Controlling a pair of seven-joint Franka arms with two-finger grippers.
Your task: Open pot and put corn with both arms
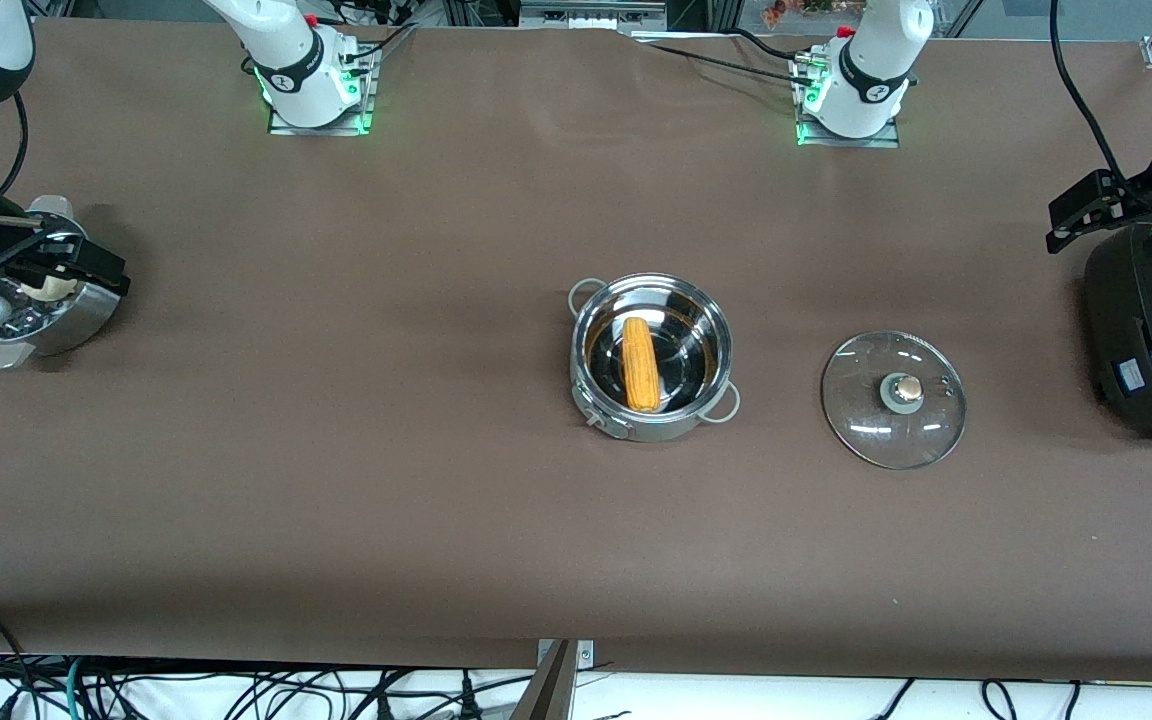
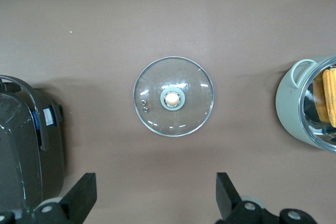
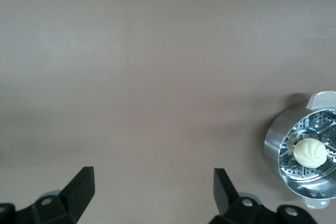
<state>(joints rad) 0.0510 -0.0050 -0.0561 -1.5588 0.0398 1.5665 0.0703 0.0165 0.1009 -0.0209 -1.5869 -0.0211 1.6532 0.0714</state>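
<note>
Lying in the open pot (image 1: pixel 652 358), the corn (image 1: pixel 641 364).

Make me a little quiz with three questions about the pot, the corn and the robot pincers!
1. Where is the corn?
A. in the pot
B. on the lid
C. in the steamer bowl

2. How many buns lie in the steamer bowl?
A. none
B. one
C. three

3. The left pincer is:
A. shut on the lid
B. shut on corn
C. open

Answers: 1 A, the cob lies inside the pot. 2 B, a single bun shows. 3 C, its fingers are spread, with the lid lying on the table.
</note>
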